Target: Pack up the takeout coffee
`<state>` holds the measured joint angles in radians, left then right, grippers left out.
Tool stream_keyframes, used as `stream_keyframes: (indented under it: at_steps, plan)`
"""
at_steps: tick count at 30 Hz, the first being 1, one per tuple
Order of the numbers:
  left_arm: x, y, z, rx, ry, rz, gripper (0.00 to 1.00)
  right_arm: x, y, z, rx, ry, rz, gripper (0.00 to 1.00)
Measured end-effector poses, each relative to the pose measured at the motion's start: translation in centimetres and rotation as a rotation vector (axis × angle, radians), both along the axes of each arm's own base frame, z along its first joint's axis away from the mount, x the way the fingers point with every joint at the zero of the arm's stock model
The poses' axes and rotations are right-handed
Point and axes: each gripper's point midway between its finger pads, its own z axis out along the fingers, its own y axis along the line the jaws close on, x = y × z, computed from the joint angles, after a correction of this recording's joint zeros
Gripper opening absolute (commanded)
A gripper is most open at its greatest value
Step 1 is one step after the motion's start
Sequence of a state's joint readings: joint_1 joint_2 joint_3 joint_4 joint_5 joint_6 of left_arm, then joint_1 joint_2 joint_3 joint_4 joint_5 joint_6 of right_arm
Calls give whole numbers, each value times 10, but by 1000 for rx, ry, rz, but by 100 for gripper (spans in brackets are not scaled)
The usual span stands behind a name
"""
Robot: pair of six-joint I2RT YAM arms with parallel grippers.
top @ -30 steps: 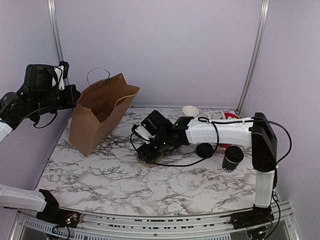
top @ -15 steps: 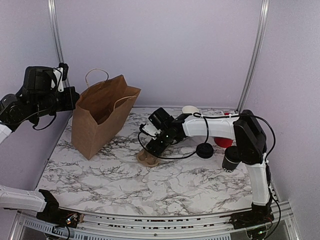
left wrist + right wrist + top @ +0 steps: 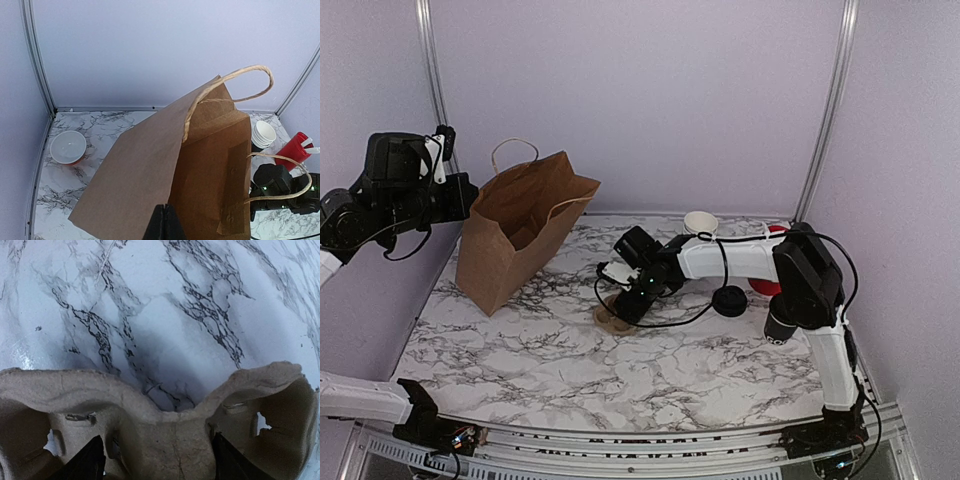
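Although both arms are engaged, the black paper cup [image 3: 785, 318] stands untouched on the marble table [image 3: 570, 370]. It is nearest to me, at the lower right of the top view, upright and just beside the right arm. Its black lid [image 3: 728, 300] lies flat just up and left of it, apart from the cup and outside the bag.

Further left, at mid-frame, the right gripper [image 3: 623, 302] is lowered onto a brown pulp cup carrier [image 3: 606, 318]. The right wrist view shows its fingers [image 3: 95, 461] standing wide apart, one in each pocket either side of the carrier's middle ridge. The jaws are open; I cannot tell whether they touch the pulp.

Beyond, at the left, a brown paper bag [image 3: 520, 240] leans with its mouth open toward the upper right. The left gripper [image 3: 163, 226] is closed, pinching the bag's near rim at the bottom of the left wrist view.

At the back, a stack of white-rimmed cups [image 3: 700, 221] stands near the wall, with a red tub [image 3: 294, 151] to its right. A white bowl [image 3: 67, 146] rests behind the bag, at the left of the left wrist view.
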<state>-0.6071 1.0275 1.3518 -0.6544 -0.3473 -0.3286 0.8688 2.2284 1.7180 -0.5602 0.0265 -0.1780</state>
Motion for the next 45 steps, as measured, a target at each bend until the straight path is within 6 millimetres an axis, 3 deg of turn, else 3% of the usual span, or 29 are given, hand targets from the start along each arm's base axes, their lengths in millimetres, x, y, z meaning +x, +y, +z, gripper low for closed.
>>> stream_keyframes:
  at_steps: [16,39,45]
  plan:
    - [-3,0,-2,-4,2,-10,0,-3,-3,-5,-17,14,2,55]
    - [-4,-2,-5,-4,7,-25,0,-2,-2,-4,-8,15,-13,54]
    - [-4,-4,-6,-6,10,-34,0,-1,-1,-3,2,14,-20,60]
